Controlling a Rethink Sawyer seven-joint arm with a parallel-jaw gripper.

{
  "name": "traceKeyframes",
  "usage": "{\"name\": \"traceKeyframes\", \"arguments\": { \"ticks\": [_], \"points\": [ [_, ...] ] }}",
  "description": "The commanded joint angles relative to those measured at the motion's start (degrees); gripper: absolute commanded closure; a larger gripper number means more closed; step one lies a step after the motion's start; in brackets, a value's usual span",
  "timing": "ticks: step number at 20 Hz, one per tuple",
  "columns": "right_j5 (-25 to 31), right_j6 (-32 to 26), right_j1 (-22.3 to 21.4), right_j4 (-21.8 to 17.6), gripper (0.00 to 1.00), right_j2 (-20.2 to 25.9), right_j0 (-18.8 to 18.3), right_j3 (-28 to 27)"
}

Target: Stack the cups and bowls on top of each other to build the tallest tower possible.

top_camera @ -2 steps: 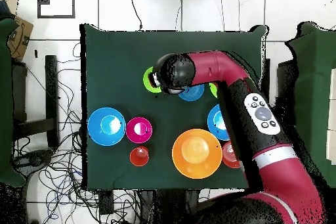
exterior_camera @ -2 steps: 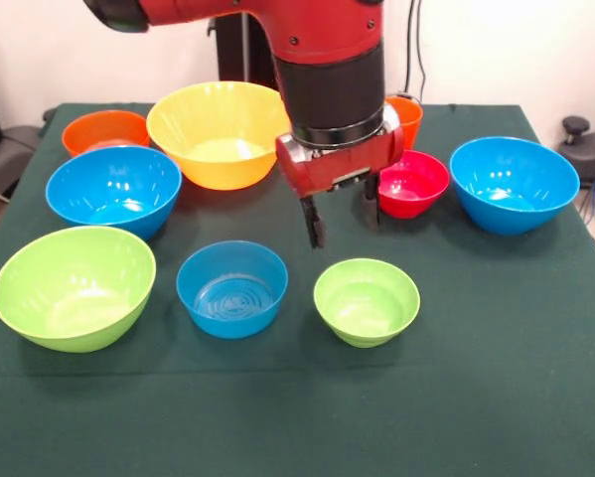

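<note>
Frontally, the pincer hangs empty, fingers apart, above the small green bowl's edge, on the side toward the small blue bowl; nothing stacked; overhead, the arm hides several bowls; descending off-centre could tip a rim.

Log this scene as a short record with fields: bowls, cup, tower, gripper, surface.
bowls: yellow bowl, two large blue bowls, lime bowl, small blue bowl, small green bowl, red-pink bowl, orange bowl; all upright and separate
cup: orange cup, partly hidden behind the arm
tower: none stacked yet
gripper: open, fingers empty, hanging above the cloth
surface: green tablecloth
</note>
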Motion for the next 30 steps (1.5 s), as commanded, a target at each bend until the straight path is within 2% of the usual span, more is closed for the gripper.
{"name": "traceKeyframes", "arguments": {
  "ticks": [1, 8, 14, 18, 23, 30],
  "points": [
    [9.4, -24.1, 2.9, -8.2, 0.00, -1.8, -0.4, 1.9],
    [11.0, -27.4, 3.7, -8.4, 0.00, 0.4, -2.5, 2.3],
    [10.3, -27.8, 4.3, -9.3, 0.00, -0.3, -1.7, 1.2],
    [9.2, -26.4, 4.4, -9.3, 0.00, -0.8, -1.6, 1.1],
    [3.4, -21.4, 7.0, -9.8, 0.00, -1.1, -1.0, 0.5],
    [0.6, -20.3, 7.7, -13.1, 0.00, -2.1, -0.7, 0.5]
  ]
}}
